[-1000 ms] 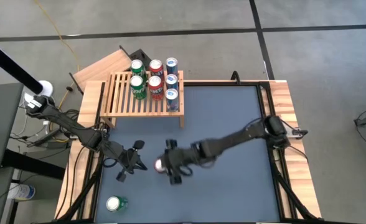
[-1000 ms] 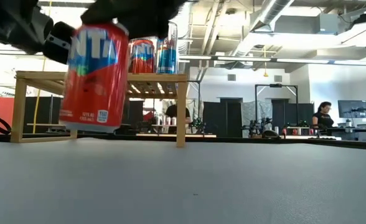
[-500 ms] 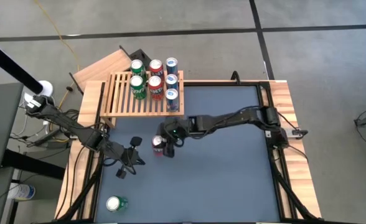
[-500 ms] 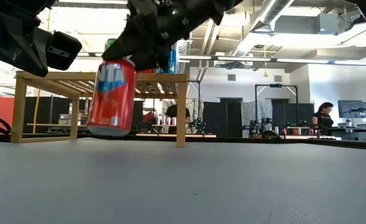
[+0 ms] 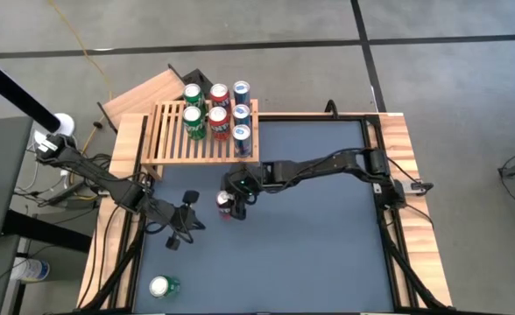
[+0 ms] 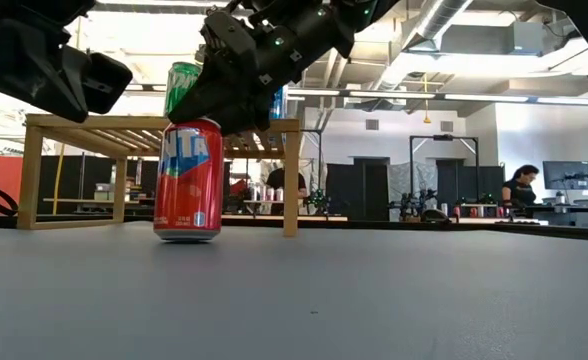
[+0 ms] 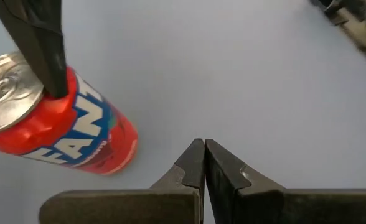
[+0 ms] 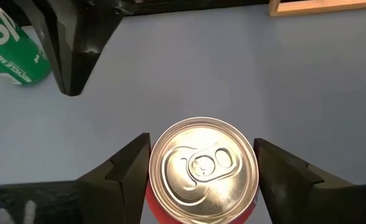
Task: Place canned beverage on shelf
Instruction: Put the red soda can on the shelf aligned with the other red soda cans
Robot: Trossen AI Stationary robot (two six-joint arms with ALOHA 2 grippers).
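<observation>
Low view: a red can stands upright on the desk before the shelf. Right hand sits over it, fingers spread either side, apparently just clear. Left hand, pressed together, hovers nearby.

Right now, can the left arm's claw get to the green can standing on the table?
Probably yes. The green can stands upright near the table's front left corner, with bare table between it and the left claw. That claw is shut, though, so it must open first.
</observation>
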